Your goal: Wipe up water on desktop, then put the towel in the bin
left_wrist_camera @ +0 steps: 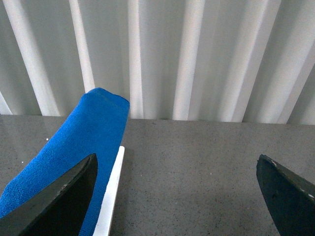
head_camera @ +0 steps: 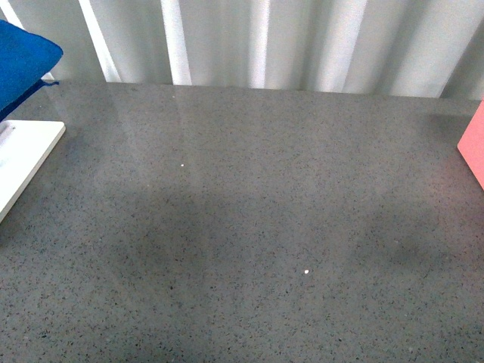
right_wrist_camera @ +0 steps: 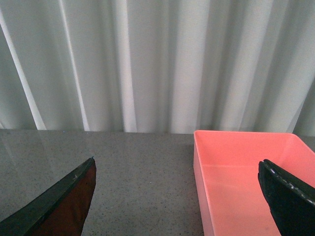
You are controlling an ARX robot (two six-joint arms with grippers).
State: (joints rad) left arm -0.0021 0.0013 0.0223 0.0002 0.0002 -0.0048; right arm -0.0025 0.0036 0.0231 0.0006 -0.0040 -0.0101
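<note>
Towel [head_camera: 23,60] at far left, nearest the left tool [left_wrist_camera: 176,162].
Its length runs ahead of that wide-open, empty tool; right tool [right_wrist_camera: 177,162] likewise spread, empty.

A tabletop [head_camera: 249,227] fills the view. At its far left edge lies a flat board [head_camera: 26,151] with the towel [head_camera: 23,57] on top — at the far right edge stands the bin [head_camera: 473,147]. A curtain [head_camera: 302,38] hangs behind the tabletop

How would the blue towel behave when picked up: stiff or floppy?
Probably floppy: the towel looks like fuzzy cloth with a soft rounded fold, so it should sag. Likely light; its nap should resist slipping. It may unfold when lifted.
</note>
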